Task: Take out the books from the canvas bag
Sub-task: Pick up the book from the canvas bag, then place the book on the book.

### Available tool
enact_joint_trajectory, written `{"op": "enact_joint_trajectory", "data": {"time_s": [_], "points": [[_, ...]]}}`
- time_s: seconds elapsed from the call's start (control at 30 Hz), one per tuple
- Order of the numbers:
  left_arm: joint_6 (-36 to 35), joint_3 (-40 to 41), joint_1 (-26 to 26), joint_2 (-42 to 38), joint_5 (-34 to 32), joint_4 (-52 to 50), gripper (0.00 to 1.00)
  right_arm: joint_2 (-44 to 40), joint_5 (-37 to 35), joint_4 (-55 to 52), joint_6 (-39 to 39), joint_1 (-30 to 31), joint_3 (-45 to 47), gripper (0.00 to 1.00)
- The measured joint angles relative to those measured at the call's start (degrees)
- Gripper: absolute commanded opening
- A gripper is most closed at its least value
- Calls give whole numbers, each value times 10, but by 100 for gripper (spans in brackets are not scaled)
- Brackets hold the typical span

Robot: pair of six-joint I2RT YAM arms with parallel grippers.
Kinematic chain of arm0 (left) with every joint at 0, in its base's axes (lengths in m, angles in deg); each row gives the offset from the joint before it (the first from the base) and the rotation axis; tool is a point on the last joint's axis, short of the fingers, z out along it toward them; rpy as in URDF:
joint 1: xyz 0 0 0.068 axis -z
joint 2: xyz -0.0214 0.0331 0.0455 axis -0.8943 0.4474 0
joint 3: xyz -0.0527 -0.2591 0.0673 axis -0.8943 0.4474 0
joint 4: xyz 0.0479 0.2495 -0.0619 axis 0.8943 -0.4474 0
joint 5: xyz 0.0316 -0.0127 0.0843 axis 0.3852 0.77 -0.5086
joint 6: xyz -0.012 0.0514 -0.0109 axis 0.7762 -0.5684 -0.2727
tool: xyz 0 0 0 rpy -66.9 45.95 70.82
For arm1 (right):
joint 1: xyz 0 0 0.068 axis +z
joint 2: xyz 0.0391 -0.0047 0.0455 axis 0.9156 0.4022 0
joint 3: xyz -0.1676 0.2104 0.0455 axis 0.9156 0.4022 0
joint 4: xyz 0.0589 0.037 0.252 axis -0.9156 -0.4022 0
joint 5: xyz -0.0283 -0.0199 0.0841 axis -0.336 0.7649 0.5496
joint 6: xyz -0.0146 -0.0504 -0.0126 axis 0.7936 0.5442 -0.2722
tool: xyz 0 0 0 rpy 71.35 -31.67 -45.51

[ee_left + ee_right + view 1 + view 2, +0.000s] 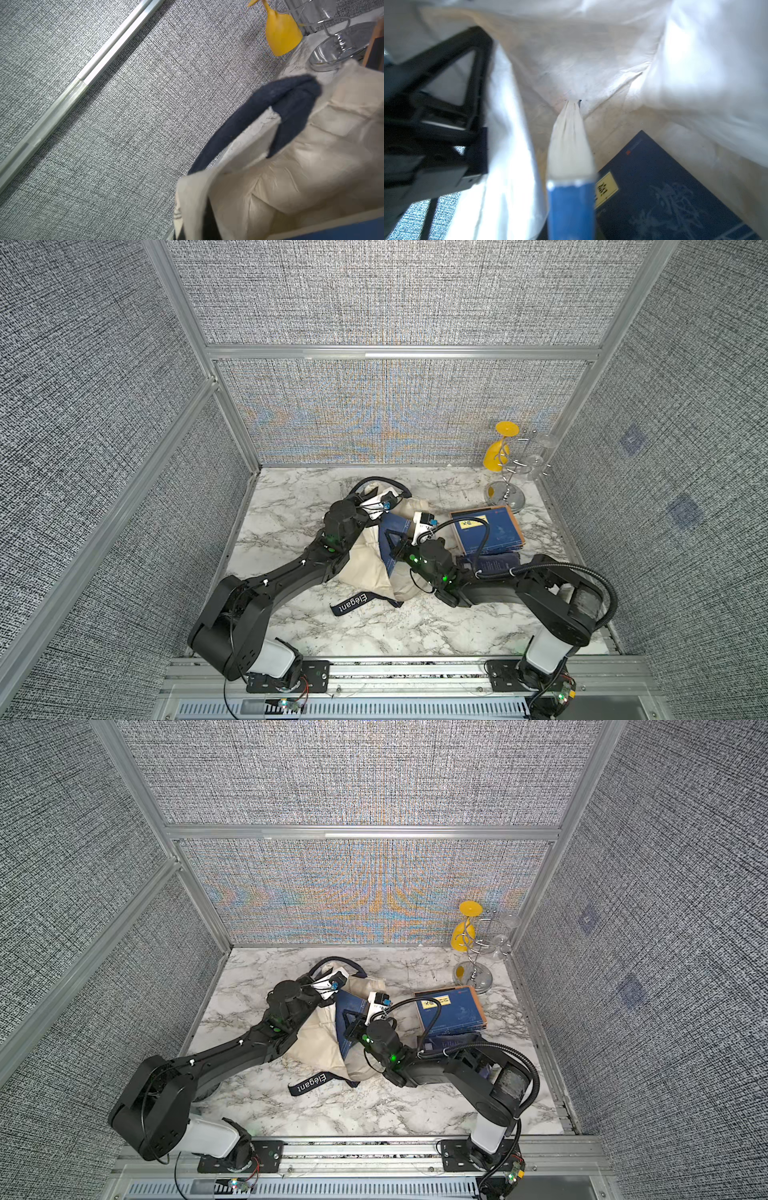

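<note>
**1. Left gripper** [371, 506]: At the far rim of the canvas bag [370, 568], beside the navy handle [295, 97]. The jaws are hidden but pressed fully together. Cream cloth bunches against the wrist camera, so this is judged a pinch on the rim that holds the mouth up.

**2. Canvas bag**: Crumpled in the middle of the marble table [291, 510], with the "Elegant" strap [352, 604] trailing toward the robot. The mouth is judged to face the right arm.

**3. Protruding book** [392, 524]: Navy, standing out of the mouth between cream folds. Its long axis runs near-to-far, slightly slanted.

**4. Right gripper** [419, 526]: Reaches into the mouth from the right and is the nearer arm to the contents. The jaws are hidden and nearly closed.
- **Edge-on book** [571, 149]: Sits dead ahead of the wrist camera, blue spine nearest, white page edge running deeper into the bag. Judged pinched. Whether it is entry 3 cannot be told.
- **Flat book** [664, 187]: Lies just beside it, yellow label up, 1 corner pointing inward.
- **Coming move**: The pull-out should follow the edge-on book's long axis, back toward the right arm.

**5. Stacked books** [503, 531]: Out of the bag and well apart from it. 1 loose book [496, 563] lies nearer, partly under the right arm.

**6. Glass rack** [509, 495]: In the far right corner.
</note>
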Motion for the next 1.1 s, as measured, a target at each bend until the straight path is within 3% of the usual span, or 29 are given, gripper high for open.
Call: {"op": "enact_joint_trajectory", "data": {"time_s": [0.27,0.5,0.73,1.1], "points": [[-2,-34,-16,45,27,15,0,-74,-19,-17,44,-1,34,0],[2,-36,-28,52,37,30,0,-231,-49,-74,76,-1,101,0],[23,-11,-28,40,49,55,0,-430,-134,-257,108,-1,125,0],[95,35,11,2,38,64,0,-706,-324,-567,42,-7,201,0]]}}
